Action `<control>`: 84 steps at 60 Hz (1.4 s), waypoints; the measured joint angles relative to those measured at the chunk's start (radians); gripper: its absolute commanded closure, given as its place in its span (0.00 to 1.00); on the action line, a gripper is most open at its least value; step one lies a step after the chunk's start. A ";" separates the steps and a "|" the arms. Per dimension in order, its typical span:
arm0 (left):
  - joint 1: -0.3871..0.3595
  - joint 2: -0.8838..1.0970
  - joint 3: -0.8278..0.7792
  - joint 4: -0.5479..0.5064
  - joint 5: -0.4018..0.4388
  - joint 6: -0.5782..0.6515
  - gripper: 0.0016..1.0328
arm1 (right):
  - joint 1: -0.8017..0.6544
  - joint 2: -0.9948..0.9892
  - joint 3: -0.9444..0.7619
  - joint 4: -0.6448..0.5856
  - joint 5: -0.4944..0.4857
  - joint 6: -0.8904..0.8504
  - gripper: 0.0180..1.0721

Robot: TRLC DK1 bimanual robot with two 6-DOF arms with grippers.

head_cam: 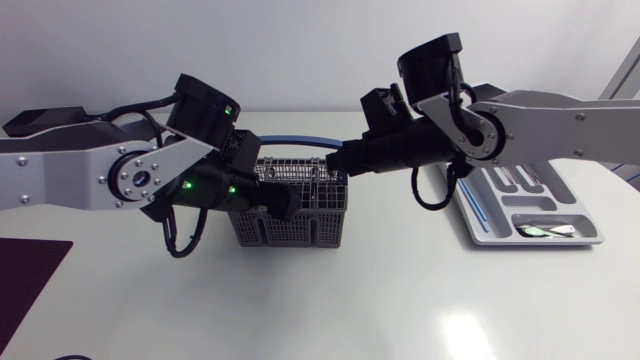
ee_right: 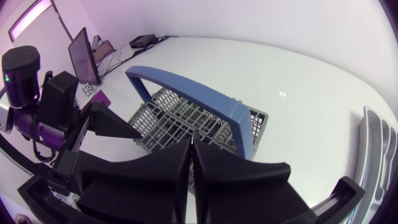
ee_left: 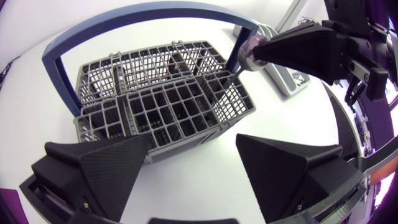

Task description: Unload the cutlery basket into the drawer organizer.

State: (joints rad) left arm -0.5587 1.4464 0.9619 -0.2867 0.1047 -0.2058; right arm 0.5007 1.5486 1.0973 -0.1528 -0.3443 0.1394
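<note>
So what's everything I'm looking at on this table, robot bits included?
cutlery basket: one, grey with blue handle, mid-table
utensil: one, thin, silvery, standing in the basket's end nearest the organizer
drawer organizer: one, grey, beside the basket on the right arm's side
sorted cutlery: several, silvery, in the organizer; count unclear
mat: one, dark, table edge on the left arm's side
table: one, white
left gripper: one, black, open beside the basket
right gripper: one, black, shut on the utensil
</note>
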 measured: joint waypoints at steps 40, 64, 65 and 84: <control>-0.009 -0.022 0.000 -0.006 -0.005 -0.003 0.07 | -0.045 -0.208 -0.026 -0.015 -0.125 -0.009 0.94; -0.021 -0.065 0.000 -0.056 -0.015 -0.019 0.04 | -0.245 -0.372 -0.044 -0.209 -0.230 -0.075 0.94; -0.022 -0.066 0.000 -0.057 -0.016 -0.022 0.04 | -0.254 -0.375 -0.046 -0.216 -0.234 -0.081 0.94; -0.039 -0.087 0.000 -0.100 -0.061 -0.030 0.04 | -0.484 -0.417 -0.073 -0.415 -0.259 -0.258 0.94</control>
State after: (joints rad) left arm -0.5980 1.3590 0.9619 -0.3866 0.0437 -0.2359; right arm 0.0166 1.1313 1.0245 -0.5678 -0.6029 -0.1184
